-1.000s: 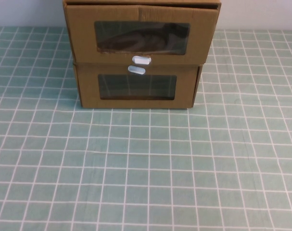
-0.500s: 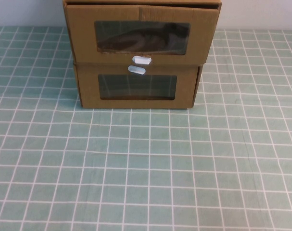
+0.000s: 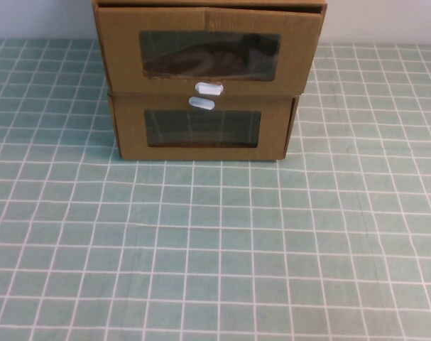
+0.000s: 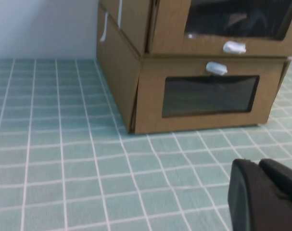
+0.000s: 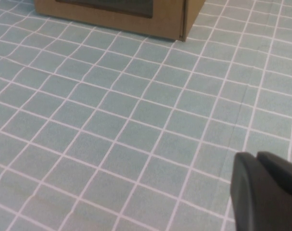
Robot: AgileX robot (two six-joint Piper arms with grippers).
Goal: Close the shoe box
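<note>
Left gripper (image 4: 263, 195) and right gripper (image 5: 266, 190) hover over tiles, both shut, shoe box (image 3: 208, 51) untouched

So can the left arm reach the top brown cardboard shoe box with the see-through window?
Probably yes. The left gripper hangs over bare green tiled table, nothing between it and the top brown cardboard shoe box. The right gripper is off to the side.

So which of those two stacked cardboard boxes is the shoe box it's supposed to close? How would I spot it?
On the green checked table, two brown windowed boxes stand stacked at the far edge. The shoe box is the upper one, a dark shoe behind its window and its white pull tab below it; the lower box has its tab above. The left gripper and right gripper hover in front.
</note>
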